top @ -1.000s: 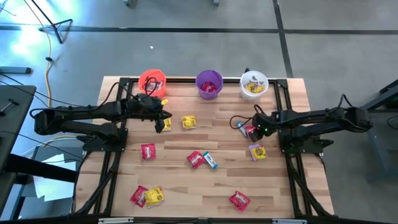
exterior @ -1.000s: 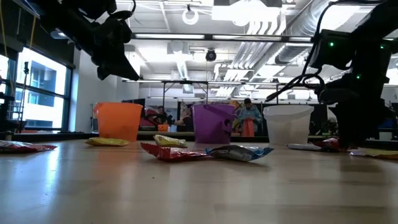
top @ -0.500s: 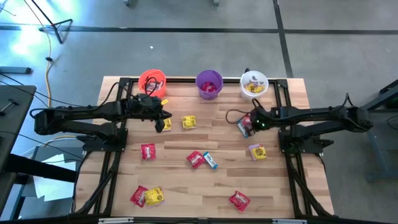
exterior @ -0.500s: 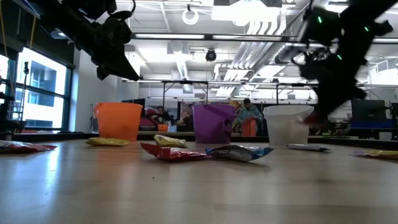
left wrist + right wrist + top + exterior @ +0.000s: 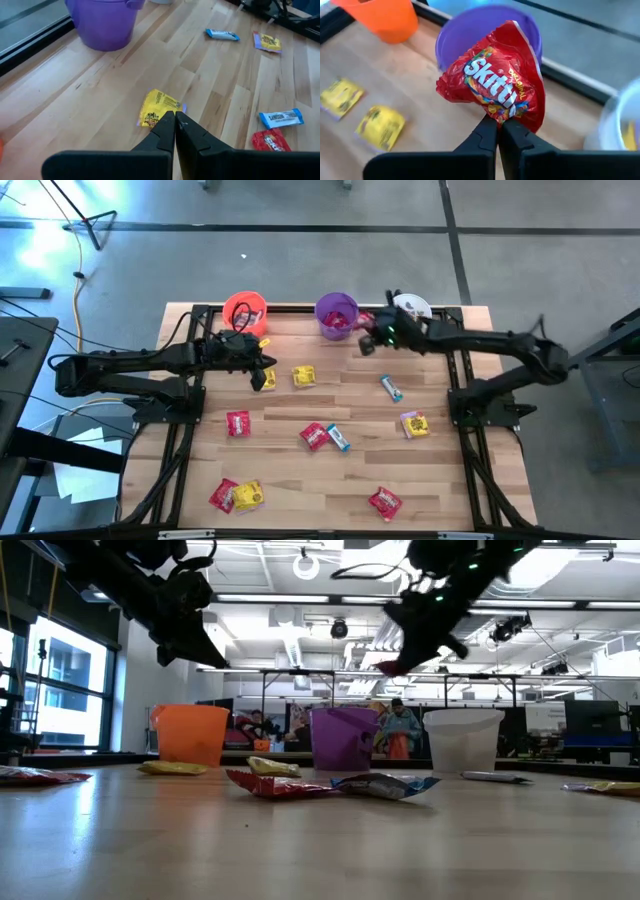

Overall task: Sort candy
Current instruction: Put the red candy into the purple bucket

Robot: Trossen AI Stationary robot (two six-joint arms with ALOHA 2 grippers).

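My right gripper (image 5: 366, 330) is shut on a red Skittles candy packet (image 5: 492, 82), held up in the air beside the purple cup (image 5: 336, 315). In the low view the packet (image 5: 391, 667) shows above the cup's rim height. An orange cup (image 5: 245, 311) and a white cup (image 5: 408, 313) stand on either side of the purple one at the far edge. My left gripper (image 5: 263, 377) hovers shut with nothing in it, above the table. It is next to two yellow candy packets (image 5: 303, 376). My right gripper pinches one crumpled edge of the red packet (image 5: 496, 113) between its two fingers. The rest of the packet sticks out beyond the fingertips. The packet is lifted clear of the table, with the purple cup's mouth right behind it.
More candy lies flat on the wooden table: a blue bar (image 5: 391, 388), a yellow-and-purple packet (image 5: 414, 424), red packets (image 5: 238, 423) (image 5: 314, 436) (image 5: 385, 502), a blue one (image 5: 340, 439), and a red and yellow pair (image 5: 235, 496). Black frame rails (image 5: 465, 430) run along the table's sides.
My right gripper has shut on the red packet lying at the table's right and lifted it clear. It has carried it up and toward the far edge and left, to the purple cup. The blue bar has stayed on the table.
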